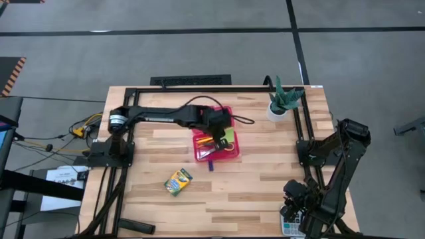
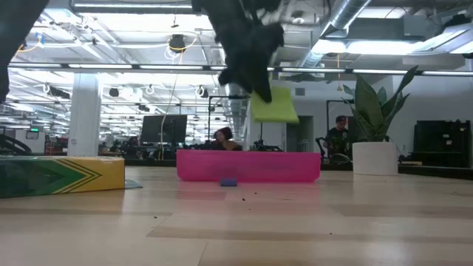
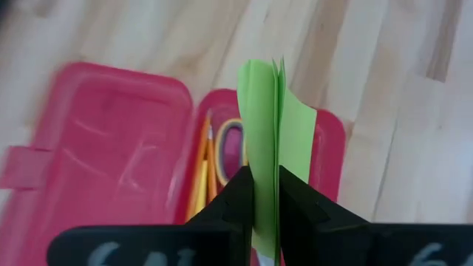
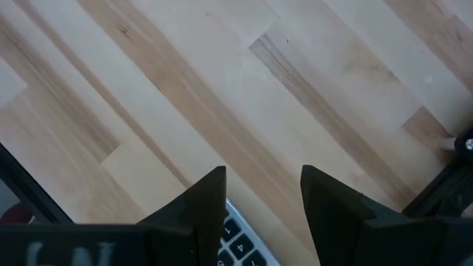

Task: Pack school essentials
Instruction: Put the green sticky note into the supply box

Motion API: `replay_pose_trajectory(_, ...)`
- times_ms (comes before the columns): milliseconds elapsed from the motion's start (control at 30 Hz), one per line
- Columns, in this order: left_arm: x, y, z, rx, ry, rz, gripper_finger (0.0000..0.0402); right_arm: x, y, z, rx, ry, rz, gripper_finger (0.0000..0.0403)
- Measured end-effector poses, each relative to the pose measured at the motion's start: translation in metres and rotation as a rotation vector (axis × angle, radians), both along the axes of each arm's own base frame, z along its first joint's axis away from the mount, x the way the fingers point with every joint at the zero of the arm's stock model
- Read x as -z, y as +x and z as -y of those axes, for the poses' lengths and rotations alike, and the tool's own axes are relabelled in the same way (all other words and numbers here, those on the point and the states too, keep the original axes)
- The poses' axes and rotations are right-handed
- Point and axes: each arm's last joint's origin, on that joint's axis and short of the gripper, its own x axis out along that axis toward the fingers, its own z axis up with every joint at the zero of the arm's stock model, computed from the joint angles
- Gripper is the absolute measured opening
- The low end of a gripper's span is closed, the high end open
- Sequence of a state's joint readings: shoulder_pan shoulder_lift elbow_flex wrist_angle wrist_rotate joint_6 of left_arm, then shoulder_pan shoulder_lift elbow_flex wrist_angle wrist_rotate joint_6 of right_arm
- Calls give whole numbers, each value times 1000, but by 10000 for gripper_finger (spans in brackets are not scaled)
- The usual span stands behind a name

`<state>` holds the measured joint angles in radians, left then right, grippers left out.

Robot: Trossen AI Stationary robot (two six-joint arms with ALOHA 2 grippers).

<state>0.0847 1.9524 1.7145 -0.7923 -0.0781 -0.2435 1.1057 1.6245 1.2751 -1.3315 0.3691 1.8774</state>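
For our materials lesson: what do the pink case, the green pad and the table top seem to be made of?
Pink case: probably moulded plastic, glossy and slightly see-through, with rounded corners.
Green pad: paper, matt thin sheets fanning apart where the left pincer grips them.
Table top: wood, pale planks with visible grain and joints.

Left fingers (image 3: pixel 244 199) clamped; right fingers (image 4: pixel 211 196) parted.

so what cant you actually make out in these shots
- Pink case, high view: the left gripper, holding the lime sticky-note pad, covers part of its contents.
- Case interior, low view: hidden behind the near wall.
- Grey calculator, right wrist view: cut off by the bottom edge and the open right gripper.
- Crayon box, low view: its left end runs off the picture.
- Small blue item, low view: too small to identify.
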Motion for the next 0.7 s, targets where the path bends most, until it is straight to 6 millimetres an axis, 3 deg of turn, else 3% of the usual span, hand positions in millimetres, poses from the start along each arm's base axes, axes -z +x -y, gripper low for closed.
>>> replay_pose_trajectory(367,67,26,-1,47,-126,-108,27,0,-5,-3,-3,6,5,182)
replay_pose_trajectory(700,71,29,1,19,-138,-97,32,0,-8,-4,-2,9,8,182)
